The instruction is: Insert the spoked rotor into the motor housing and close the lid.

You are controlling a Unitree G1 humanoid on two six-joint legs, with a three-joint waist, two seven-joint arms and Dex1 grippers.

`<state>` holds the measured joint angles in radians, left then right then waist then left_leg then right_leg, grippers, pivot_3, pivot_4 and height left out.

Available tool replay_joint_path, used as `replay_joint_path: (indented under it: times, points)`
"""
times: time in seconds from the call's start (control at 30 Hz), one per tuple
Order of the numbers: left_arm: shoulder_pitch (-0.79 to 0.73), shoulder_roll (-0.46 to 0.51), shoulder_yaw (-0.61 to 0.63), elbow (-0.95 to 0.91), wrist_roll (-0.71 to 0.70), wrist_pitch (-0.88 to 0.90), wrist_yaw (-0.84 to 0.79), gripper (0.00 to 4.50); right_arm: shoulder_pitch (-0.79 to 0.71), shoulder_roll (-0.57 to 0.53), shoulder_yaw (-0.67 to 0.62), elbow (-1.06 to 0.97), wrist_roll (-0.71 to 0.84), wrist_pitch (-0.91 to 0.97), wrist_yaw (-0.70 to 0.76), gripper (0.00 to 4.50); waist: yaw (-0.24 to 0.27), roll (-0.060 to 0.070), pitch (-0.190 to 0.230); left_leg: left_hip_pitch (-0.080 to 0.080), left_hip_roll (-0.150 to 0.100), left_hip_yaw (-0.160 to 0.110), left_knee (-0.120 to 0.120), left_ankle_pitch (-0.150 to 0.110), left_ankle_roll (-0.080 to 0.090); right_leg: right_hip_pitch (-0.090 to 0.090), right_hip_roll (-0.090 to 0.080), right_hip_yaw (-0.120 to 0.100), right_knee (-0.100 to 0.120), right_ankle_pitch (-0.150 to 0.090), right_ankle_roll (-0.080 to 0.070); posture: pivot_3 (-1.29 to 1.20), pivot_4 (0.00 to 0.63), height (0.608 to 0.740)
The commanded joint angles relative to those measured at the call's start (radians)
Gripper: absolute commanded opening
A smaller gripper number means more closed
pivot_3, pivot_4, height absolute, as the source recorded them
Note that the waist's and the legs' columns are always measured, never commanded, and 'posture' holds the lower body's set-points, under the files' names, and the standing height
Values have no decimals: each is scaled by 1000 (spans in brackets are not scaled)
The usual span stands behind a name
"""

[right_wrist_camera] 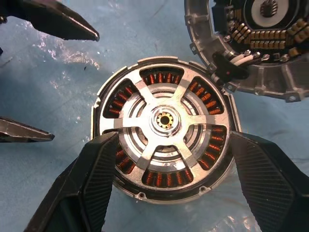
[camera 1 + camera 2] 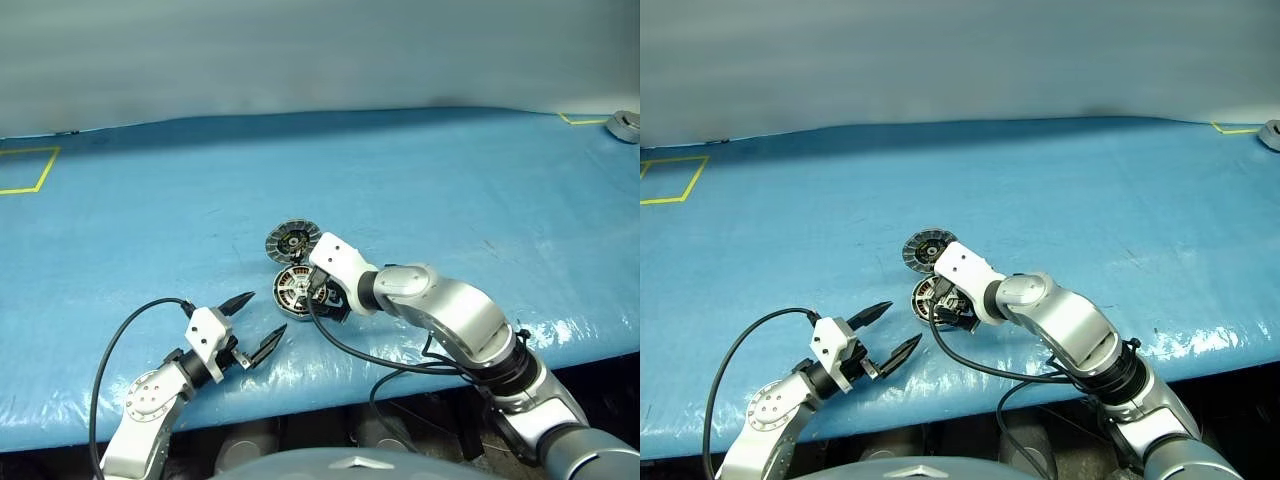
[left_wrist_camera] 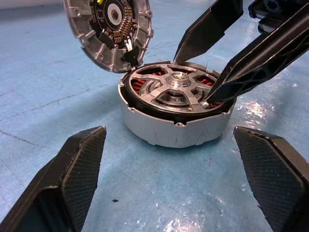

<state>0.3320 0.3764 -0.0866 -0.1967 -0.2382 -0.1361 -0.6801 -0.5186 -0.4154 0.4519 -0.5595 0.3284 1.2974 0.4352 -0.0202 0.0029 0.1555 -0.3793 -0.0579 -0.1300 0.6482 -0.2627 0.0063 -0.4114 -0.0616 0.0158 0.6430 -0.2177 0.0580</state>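
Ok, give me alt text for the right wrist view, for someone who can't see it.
The spoked rotor sits inside the motor housing, copper windings showing between its spokes, on the blue table cover. The right hand hangs over it, its two black fingers open on either side. The hinged lid stands open beside the housing, inner face showing.

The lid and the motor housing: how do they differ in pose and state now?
The lid stands swung open, inner face exposed; the motor housing lies flat on the blue table. The housing holds the spoked rotor; the lid holds a circuit board. Both are round, grey and hinged together.
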Motion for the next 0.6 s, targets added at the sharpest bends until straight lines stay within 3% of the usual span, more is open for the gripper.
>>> replay_joint_path:
  times: [0.03, 0.13, 0.37, 0.6]
  points:
    - [7, -3, 6, -5, -7, -11, 2, 4500, 13, 34, -135, -72, 41, 35, -13, 3257, 0, 0, 0, 0, 0, 0, 0, 0, 0, 0, 0, 0, 0, 0, 0, 0, 150, 740]
    - [7, -2, 5, -4, -7, -9, 3, 4500, 50, 87, -167, -57, 42, 10, -43, 2268, 0, 0, 0, 0, 0, 0, 0, 0, 0, 0, 0, 0, 0, 0, 0, 0, 150, 740]
    - [-4, -3, 8, -8, -8, 2, 8, 4500, 125, 182, -66, 38, -16, -141, -107, 19, -4, 0, 0, 0, 0, 0, 0, 0, 0, 0, 0, 0, 0, 0, 0, 0, 150, 740]
    - [3, -1, 9, -24, -8, 14, 13, 4500, 137, 238, -18, 149, -55, -223, -126, 19, -5, 0, 0, 0, 0, 0, 0, 0, 0, -1, 0, 0, 0, 0, 0, 0, 150, 740]
